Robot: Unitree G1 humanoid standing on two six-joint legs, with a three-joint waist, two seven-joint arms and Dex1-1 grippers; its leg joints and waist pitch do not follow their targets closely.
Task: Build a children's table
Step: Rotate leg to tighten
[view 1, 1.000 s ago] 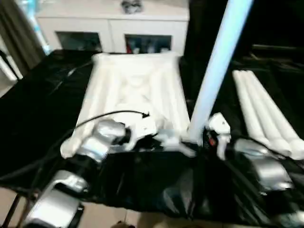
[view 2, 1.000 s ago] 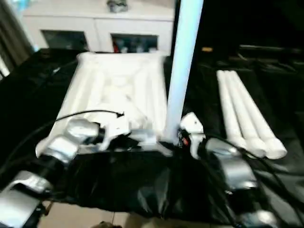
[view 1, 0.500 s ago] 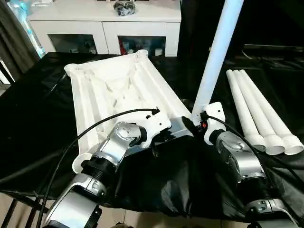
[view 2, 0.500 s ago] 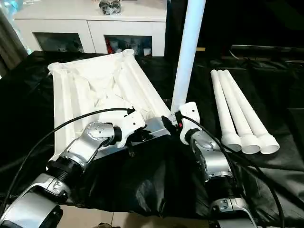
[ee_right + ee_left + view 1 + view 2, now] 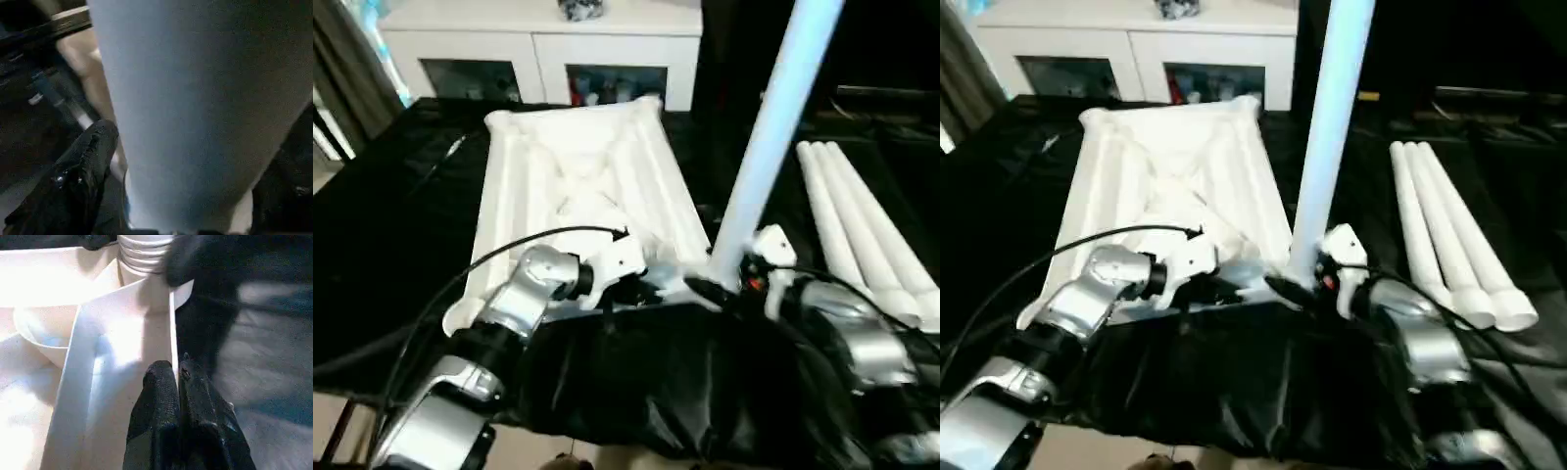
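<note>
The children's table's white tabletop [image 5: 578,176] lies ribbed underside up on the black-covered work table [image 5: 391,215]. One white leg [image 5: 773,137] stands upright in the socket at its near right corner. Three more legs [image 5: 862,225] lie side by side to the right. My left gripper [image 5: 177,377] is shut on the thin rim of the tabletop, close to that socket. My right gripper [image 5: 720,289] sits at the base of the upright leg. It is open, with one black finger [image 5: 93,156] on one side of the leg and the other on the far side.
A white glass-door cabinet [image 5: 538,59] stands behind the work table. The black cover bunches in folds [image 5: 685,392] along the near edge under both forearms. A black cable [image 5: 529,240] loops over my left wrist.
The whole picture has swung and tilted with my head. Both grippers stay at the near right corner and the leg stays upright. The right gripper's fingers have spread wider around the leg.
</note>
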